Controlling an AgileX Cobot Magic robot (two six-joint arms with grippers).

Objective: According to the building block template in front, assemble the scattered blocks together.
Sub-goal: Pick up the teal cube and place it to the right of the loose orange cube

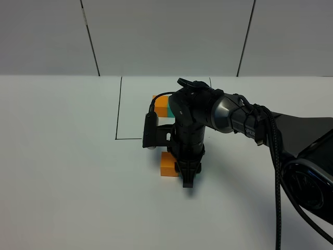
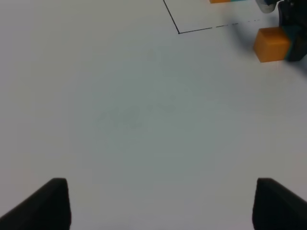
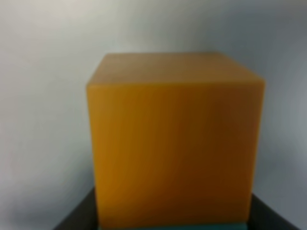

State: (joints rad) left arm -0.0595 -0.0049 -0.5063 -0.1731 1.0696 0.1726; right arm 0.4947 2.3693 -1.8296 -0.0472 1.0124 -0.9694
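The template, an orange-and-teal bar (image 1: 162,104), lies inside the black outlined square, half hidden by my right arm. The scattered orange cube (image 1: 167,164) sits on the table just in front of that square. My right gripper (image 1: 187,178) points down right beside it on its right. In the right wrist view the orange cube (image 3: 175,139) fills the frame, and the teal-green cube (image 3: 168,226) shows as a strip between the dark fingers (image 3: 76,218), pressed against the orange one. My left gripper (image 2: 160,206) is open and empty over bare table, far from the orange cube (image 2: 272,44).
A black outlined square (image 1: 118,112) is drawn on the white table. The right arm and its cable (image 1: 276,156) cross the right side of the table. A grey panelled wall (image 1: 166,36) stands behind.
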